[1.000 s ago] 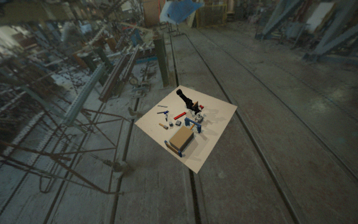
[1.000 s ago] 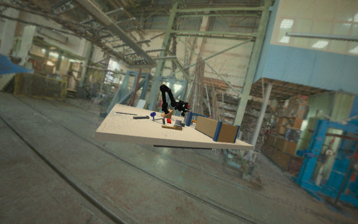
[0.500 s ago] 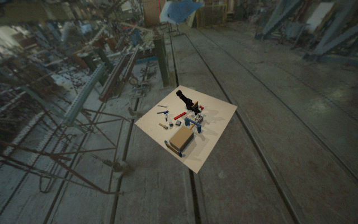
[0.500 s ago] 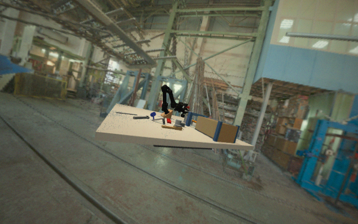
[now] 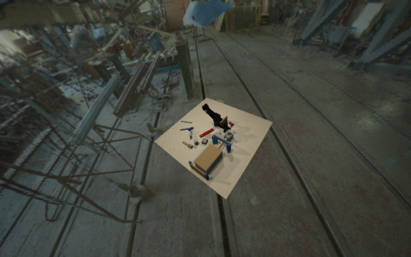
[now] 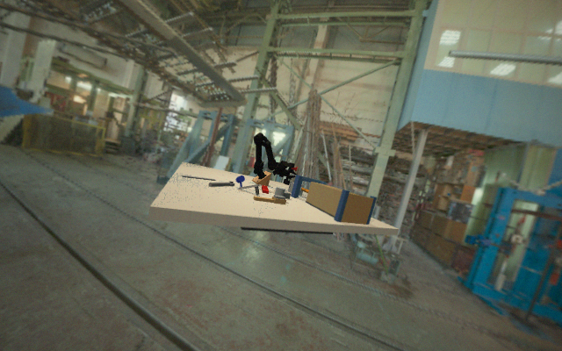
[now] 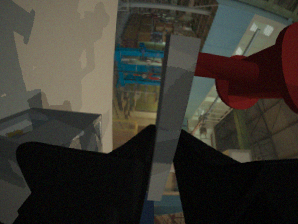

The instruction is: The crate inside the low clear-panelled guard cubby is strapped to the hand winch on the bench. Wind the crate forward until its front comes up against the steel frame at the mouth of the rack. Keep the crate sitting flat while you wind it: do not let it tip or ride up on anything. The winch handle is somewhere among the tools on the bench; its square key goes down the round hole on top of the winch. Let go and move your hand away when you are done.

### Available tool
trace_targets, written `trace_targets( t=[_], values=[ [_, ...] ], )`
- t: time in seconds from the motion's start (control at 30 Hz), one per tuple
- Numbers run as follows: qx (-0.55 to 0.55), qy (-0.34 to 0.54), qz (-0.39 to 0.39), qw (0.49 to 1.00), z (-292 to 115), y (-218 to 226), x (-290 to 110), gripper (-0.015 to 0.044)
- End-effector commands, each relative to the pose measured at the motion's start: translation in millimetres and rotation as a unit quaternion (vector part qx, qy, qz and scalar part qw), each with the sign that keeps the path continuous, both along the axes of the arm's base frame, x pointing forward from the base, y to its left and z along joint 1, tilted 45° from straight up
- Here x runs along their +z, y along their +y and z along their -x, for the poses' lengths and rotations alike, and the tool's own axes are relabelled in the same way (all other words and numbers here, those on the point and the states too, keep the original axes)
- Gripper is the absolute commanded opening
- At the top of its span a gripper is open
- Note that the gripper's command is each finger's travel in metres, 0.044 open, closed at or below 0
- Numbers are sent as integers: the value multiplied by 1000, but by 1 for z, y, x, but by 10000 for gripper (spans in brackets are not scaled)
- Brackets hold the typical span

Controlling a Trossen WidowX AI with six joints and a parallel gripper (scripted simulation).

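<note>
Over by the far side of the pale bench [image 6: 198,206], the black arm [image 6: 262,154] reaches down toward the small grey winch [image 5: 228,135], which sits just in front of the blue steel frame [image 5: 221,141] at the mouth of the rack. From the wrist camera the gripper [image 7: 162,145] is clamped on a flat grey bar [image 7: 174,96] that stands up between its dark fingers; a red knob [image 7: 266,70] sticks out from the side of that bar near its top, so this looks like the winch handle, though the view is too tight for me to be sure. Behind the frame the tan crate [image 5: 208,158] sits flat inside the guard cubby, with an orange strap [image 5: 220,145] running from its front toward the winch. Scattered on the bench to the arm's side lie a red bar [image 5: 206,132], a blue-headed tool [image 6: 240,179], a wooden-handled tool [image 5: 187,144] and a dark grey block [image 5: 204,141].
</note>
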State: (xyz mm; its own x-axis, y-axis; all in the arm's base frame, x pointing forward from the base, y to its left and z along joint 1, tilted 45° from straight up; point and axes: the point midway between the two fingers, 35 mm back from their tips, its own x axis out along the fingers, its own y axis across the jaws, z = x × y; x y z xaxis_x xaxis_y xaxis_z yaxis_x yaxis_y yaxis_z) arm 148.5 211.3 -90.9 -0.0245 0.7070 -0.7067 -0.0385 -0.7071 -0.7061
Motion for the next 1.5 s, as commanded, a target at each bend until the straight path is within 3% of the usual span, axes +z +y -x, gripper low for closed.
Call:
trace_targets(
  t=[0.0,1.47],
  values=[
    [3,-2,-5,1000,0,0,2,0],
    [-2,-3,-1,1000,2,-15,-6,0]
  ],
)
